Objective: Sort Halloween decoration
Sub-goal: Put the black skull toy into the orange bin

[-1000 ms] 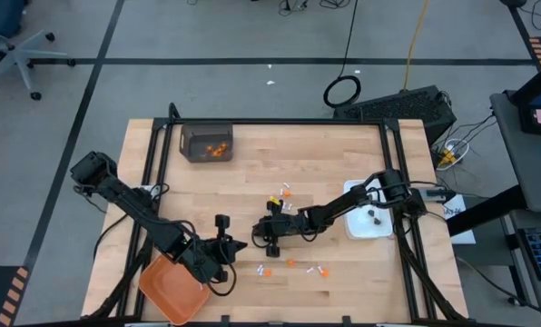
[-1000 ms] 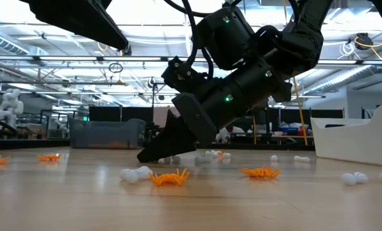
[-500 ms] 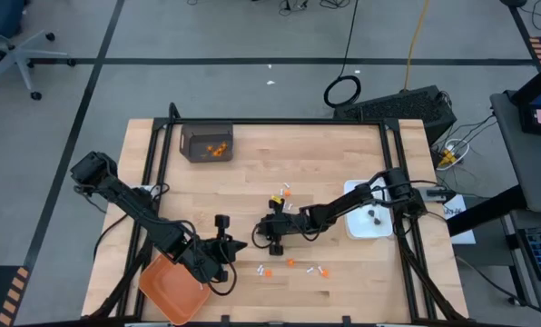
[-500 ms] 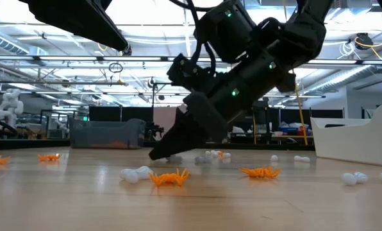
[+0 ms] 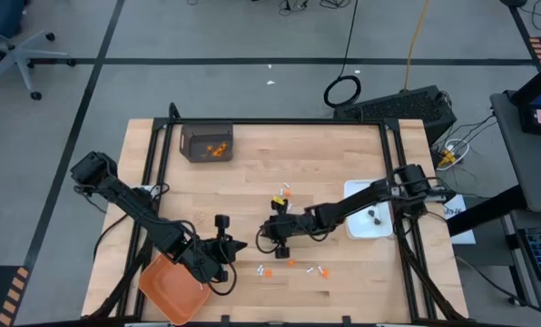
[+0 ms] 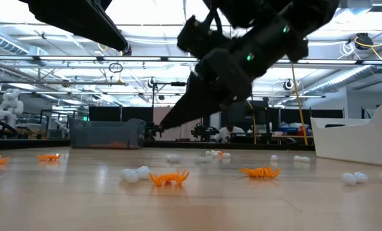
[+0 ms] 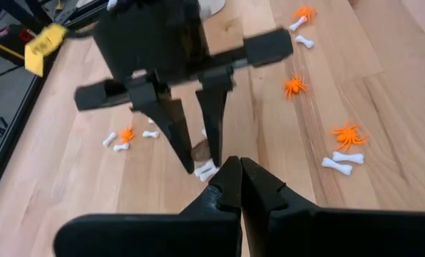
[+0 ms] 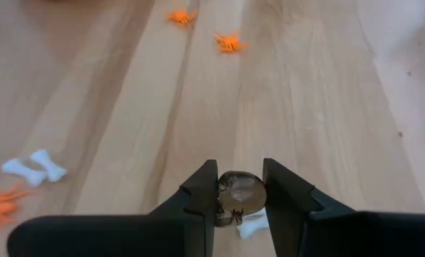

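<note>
My right gripper (image 8: pixel 239 196) is clamped on a dark brown-black bit (image 8: pixel 241 193), a small rounded piece pinched between my two fingers and lifted off the wooden table (image 5: pixel 325 154). From above, that gripper (image 5: pixel 269 238) hangs over the middle of the table, with the rest of the Halloween decoration scattered around it: orange bits (image 6: pixel 169 178) and small white sticks (image 6: pixel 135 173) lie loose on the wood just beneath and beside it. More orange bits sit inside the dark bin (image 5: pixel 206 143) at the far left of the table, and a couple of dark bits lie in the white dish (image 5: pixel 368 222) on my right. My left gripper (image 7: pixel 239 178) waits with its fingers pressed together, close to the orange tray (image 5: pixel 173 289).
</note>
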`<state>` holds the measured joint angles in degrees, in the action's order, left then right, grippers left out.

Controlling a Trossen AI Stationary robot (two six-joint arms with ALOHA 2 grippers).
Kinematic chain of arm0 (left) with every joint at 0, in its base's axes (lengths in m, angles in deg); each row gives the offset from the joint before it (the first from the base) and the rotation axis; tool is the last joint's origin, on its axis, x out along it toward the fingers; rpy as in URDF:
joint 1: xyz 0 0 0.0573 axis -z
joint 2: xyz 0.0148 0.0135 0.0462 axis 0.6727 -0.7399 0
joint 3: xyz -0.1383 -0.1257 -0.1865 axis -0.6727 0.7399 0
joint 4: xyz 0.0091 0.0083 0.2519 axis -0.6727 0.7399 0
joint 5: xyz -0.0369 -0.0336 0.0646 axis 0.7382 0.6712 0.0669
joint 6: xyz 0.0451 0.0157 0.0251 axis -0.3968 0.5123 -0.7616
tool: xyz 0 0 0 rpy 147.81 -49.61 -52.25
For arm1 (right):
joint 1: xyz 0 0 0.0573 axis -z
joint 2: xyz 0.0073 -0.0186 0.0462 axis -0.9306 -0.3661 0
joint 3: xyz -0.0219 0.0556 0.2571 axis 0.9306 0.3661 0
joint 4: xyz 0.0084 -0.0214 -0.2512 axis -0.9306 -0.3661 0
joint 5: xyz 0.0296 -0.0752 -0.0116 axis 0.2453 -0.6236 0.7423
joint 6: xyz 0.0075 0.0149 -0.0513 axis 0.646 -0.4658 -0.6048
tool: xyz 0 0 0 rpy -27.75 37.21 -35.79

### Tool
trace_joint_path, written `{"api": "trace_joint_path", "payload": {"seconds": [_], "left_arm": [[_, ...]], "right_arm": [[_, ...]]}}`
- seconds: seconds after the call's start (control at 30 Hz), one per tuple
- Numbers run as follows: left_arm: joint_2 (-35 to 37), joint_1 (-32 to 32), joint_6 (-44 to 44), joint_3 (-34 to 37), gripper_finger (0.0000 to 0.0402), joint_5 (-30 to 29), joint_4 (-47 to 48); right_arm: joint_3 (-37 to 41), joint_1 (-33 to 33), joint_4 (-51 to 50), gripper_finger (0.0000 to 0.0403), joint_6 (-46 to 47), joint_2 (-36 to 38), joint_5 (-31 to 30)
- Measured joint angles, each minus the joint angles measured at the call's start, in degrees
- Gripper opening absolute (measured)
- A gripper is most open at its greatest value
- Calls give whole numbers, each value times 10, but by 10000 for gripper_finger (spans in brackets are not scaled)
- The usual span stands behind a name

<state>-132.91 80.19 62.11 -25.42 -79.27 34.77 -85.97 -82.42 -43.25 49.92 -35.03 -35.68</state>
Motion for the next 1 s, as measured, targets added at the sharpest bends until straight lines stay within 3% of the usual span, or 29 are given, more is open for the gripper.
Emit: {"api": "trace_joint_path", "payload": {"seconds": [0.23, 0.47, 0.57, 0.77, 1.0], "left_arm": [[0, 0, 13, 0, 0, 0, 2], [0, 0, 14, 0, 0, 0, 1], [0, 0, 14, 0, 0, 0, 0], [0, 0, 12, 0, 0, 0, -3], [0, 0, 12, 0, 0, 0, -4]], "right_arm": [[0, -11, -83, 72, -33, 73, 143], [67, -30, -106, 73, -44, 171, 163], [140, -34, -29, 73, -30, 207, 163], [298, -43, 266, 73, -1, 228, 162], [363, -42, 456, 73, 27, 227, 162]]}}
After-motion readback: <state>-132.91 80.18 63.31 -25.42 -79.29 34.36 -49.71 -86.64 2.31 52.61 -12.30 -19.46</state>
